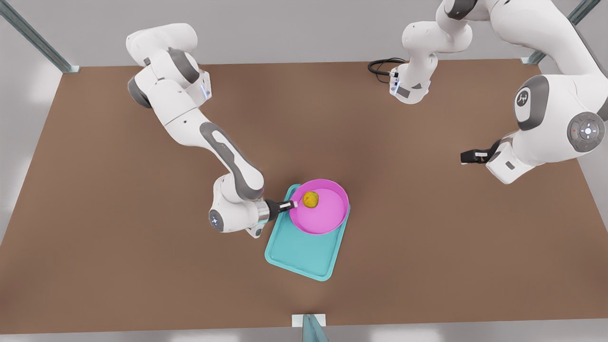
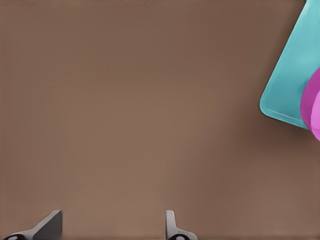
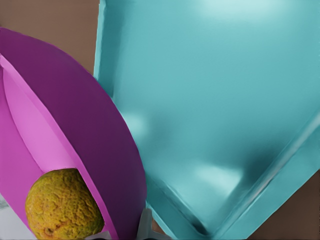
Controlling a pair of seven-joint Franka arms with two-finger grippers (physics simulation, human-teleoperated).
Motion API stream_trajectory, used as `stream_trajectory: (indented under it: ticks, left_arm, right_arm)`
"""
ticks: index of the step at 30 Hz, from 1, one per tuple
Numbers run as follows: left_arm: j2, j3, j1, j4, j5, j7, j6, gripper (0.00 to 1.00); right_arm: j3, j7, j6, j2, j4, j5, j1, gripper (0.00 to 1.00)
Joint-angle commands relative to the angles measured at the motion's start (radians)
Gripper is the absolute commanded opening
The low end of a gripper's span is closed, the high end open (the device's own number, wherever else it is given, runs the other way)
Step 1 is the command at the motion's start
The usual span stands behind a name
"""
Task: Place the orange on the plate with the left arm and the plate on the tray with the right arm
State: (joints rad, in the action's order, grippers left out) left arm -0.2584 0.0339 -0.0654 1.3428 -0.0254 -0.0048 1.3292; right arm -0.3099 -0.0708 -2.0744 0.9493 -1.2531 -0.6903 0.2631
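The pink plate (image 1: 327,216) is held up over the far end of the teal tray (image 1: 299,251), its rim reaching a little past the tray's edge. The orange (image 1: 310,199) sits inside the plate near the rim. My right gripper (image 1: 293,204), on the arm at the front view's left, is shut on that rim; the right wrist view shows the orange (image 3: 62,210), the plate wall (image 3: 90,125) and the tray floor (image 3: 215,100) up close. My left gripper (image 1: 468,156) hovers open far off at the front view's right, fingers apart (image 2: 111,227) over bare table, with the tray corner (image 2: 290,85) and plate edge (image 2: 314,105) in sight.
The brown table (image 1: 142,237) stretches wide around the tray. A black cable (image 1: 382,66) loops at the back near the base of the arm at the front view's right. Metal frame posts stand at the back corners and one (image 1: 311,327) at the front edge.
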Motion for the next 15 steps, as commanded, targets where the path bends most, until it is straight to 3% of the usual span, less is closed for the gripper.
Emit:
stream_trajectory:
  ticks: [1, 6, 7, 15]
  left_arm:
    - [-0.002, 0.0, -0.001, -0.001, -0.001, 0.006, 0.004, 1.0]
    - [-0.035, -0.009, -0.007, -0.001, -0.008, 0.008, 0.054, 1.0]
    - [-0.033, -0.009, -0.008, 0.001, -0.005, 0.008, 0.053, 1.0]
    - [-0.036, -0.009, -0.01, 0.001, -0.004, 0.006, 0.054, 1.0]
  right_arm:
    - [0.002, 0.039, 0.007, 0.023, 0.035, -0.017, -0.015, 0.21]
    - [0.017, 0.026, 0.004, 0.045, 0.044, -0.012, -0.044, 0.24]
    - [0.017, 0.025, -0.007, 0.045, 0.044, -0.012, -0.036, 1.0]
    - [0.017, 0.028, 0.014, 0.016, 0.046, 0.009, -0.031, 1.0]
